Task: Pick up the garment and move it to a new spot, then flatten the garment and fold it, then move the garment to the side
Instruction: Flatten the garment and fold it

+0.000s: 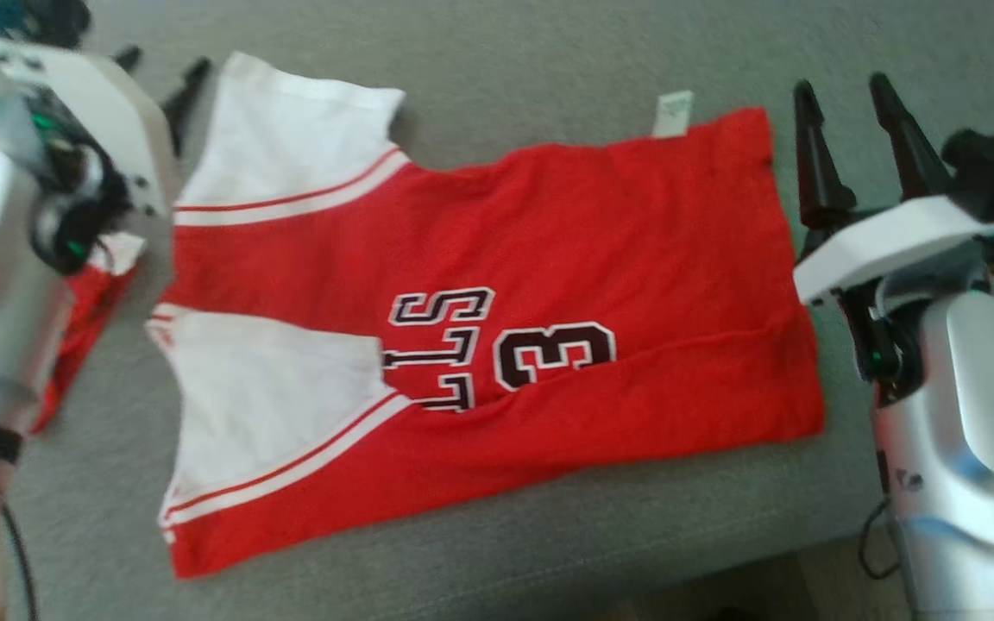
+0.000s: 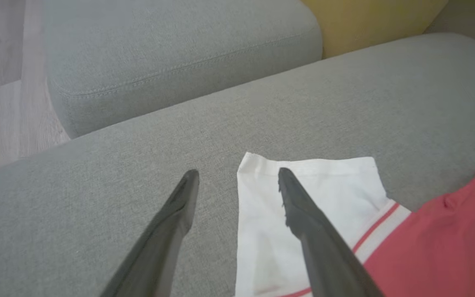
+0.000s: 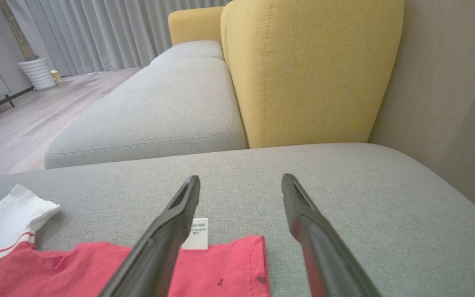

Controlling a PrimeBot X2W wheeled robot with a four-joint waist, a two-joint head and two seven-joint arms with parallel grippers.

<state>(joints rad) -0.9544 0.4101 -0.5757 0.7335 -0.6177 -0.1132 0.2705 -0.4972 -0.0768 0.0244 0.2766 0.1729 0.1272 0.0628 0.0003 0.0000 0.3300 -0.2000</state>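
Garment: the red jersey (image 1: pixel 549 250) lies spread on the grey sofa seat (image 1: pixel 506 60), long axis across the head view. Its white shoulder panels (image 1: pixel 290 138) sit at the left end, and the hem and small white tag (image 1: pixel 672 114) at the right.

The near long edge looks turned over toward the middle. A crease runs along it and the black-and-white lettering (image 1: pixel 445 345) is partly covered.

Left gripper (image 1: pixel 165 62): jaws apart, empty. In its wrist view one finger (image 2: pixel 303 206) stands over the far white panel's corner and the other over bare seat. Whether it touches the cloth I cannot tell.

Right gripper (image 1: pixel 842 86): jaws apart, empty, just beyond the hem corner by the tag.

A second red cloth (image 1: pixel 83 319) lies partly under the left arm, apart from the jersey.

Progress, my reading:
- Relocation and flattening look done.
- Folding appears begun, with one lengthwise fold.
- Left to do: the opposite-side fold, the crosswise fold, then the move aside.
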